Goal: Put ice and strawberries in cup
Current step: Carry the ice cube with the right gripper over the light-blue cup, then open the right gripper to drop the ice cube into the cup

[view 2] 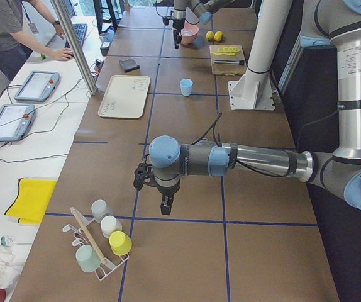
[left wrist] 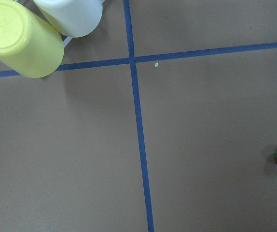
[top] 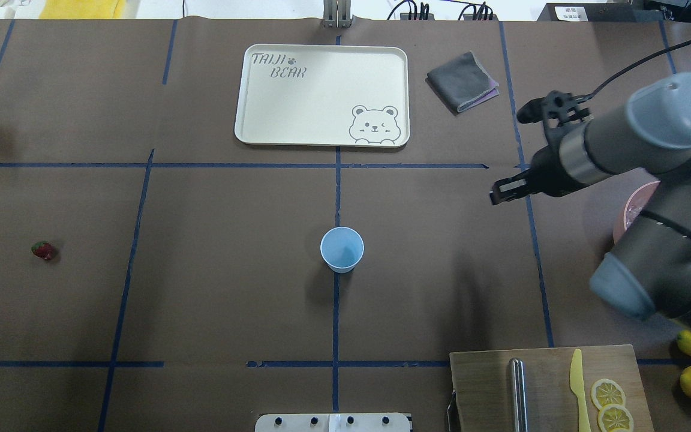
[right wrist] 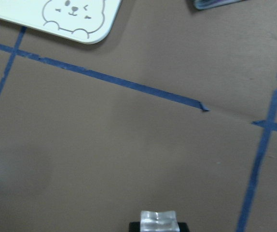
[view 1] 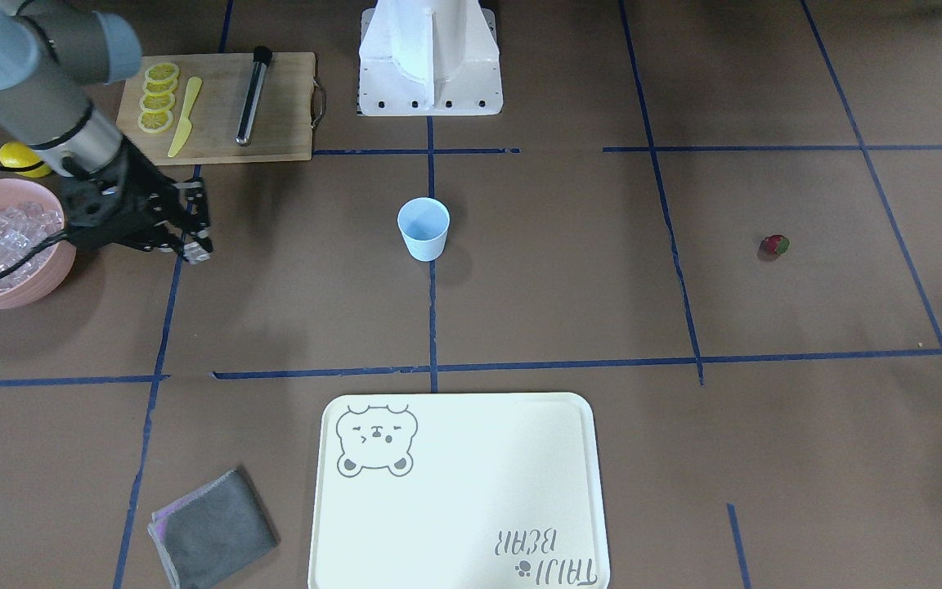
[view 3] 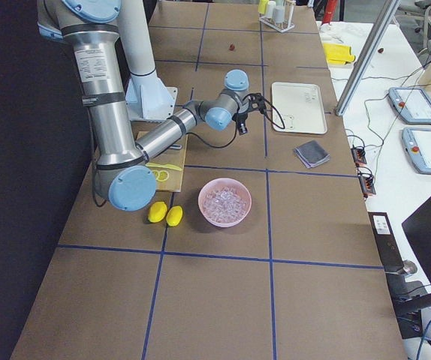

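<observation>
Ice (view 1: 5, 233) heaps the pink bowl (view 1: 29, 286) just behind the right gripper (view 1: 197, 248), which is closed on one cube (right wrist: 158, 221), held above the table (view 1: 561, 311) for carrying. Ahead stands the cup (view 1: 423, 229), upright and empty, ready to receive it. The strawberry (view 1: 774, 245) lies far beyond. The left gripper (view 2: 166, 207) is open.

Matt brown paper table (view 1: 561, 311), smooth plastic cup (view 1: 423, 237), wooden board (view 1: 283, 106), glassy ice (view 1: 5, 237)

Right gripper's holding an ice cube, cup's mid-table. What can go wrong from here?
1. The ice cube sits at the very tips of the right gripper, so it may slip out short of the cup.
2. The cup stands free with a narrow mouth, and a low approach could knock it over.
</observation>
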Available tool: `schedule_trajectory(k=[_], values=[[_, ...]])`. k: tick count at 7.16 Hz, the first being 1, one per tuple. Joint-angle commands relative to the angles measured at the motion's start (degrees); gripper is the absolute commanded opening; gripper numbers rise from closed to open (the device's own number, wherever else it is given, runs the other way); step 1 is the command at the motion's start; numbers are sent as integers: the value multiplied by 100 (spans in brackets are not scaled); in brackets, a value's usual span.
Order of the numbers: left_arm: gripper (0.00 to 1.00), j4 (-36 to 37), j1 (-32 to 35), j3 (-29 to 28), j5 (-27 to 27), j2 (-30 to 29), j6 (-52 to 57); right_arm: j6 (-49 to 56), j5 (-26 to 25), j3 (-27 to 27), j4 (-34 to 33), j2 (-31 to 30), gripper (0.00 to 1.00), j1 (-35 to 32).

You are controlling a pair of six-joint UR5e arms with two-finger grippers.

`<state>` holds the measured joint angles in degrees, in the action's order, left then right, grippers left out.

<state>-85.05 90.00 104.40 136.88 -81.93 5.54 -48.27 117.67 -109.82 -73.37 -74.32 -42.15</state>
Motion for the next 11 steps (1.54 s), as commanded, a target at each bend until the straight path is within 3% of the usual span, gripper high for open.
schedule_trajectory(k=[1,2,4,6,7,9,11], values=[[100,-3,0,-7,-4,1,0,-804,-1180,4,-1610,1378,0,1134],[100,-3,0,-7,-4,1,0,-990,-1428,48,-2141,1881,0,1391],[100,-3,0,-42,-4,10,0,-1290,-1703,573,-2270,2604,0,1717],[100,-11,0,-86,-4,1,0,-1291,-2079,838,-2252,2660,0,1981],[100,-11,0,-86,-4,1,8,-1203,-2081,866,-2252,2625,8,1982],[100,-11,0,-86,-4,1,8,-1246,-2142,866,-2261,2633,98,2008],[100,-11,-9,-86,-4,1,8,-1264,-2125,866,-2252,2651,99,2000]])
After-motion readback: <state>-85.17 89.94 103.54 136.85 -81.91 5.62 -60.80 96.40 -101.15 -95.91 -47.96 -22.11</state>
